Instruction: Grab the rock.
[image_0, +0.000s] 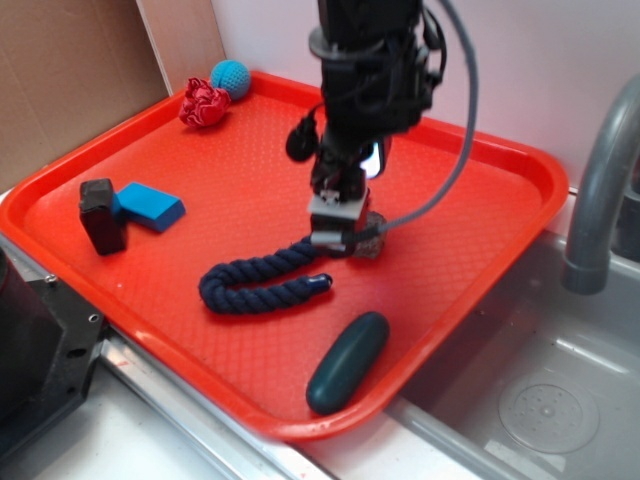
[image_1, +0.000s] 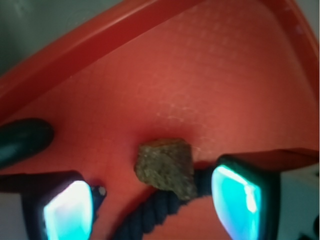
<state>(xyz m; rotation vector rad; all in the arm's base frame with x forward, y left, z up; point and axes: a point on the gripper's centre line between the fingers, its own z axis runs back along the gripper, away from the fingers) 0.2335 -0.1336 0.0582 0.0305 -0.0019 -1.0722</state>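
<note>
The rock (image_1: 167, 167), a small rough brownish-grey lump, lies on the red tray (image_1: 210, 75), touching the end of a dark blue rope (image_1: 150, 215). My gripper (image_1: 152, 202) is open and low over the tray. Its two teal-lit fingers (image_1: 67, 210) stand on either side of the rock, with a gap on each side, and the rock sits just ahead of the line between them. In the exterior view the rock (image_0: 372, 243) peeks out at the right of the gripper (image_0: 338, 236), mostly hidden behind it.
The rope (image_0: 260, 280) curls to the left across the tray (image_0: 500, 270). A dark green oval (image_0: 347, 362) lies near the front rim. A black block (image_0: 102, 215) and a blue block (image_0: 150, 205) sit at the left, and a red wrinkly ball (image_0: 204, 103) and a teal ball (image_0: 231, 76) at the back. The sink faucet (image_0: 600, 190) stands at the right.
</note>
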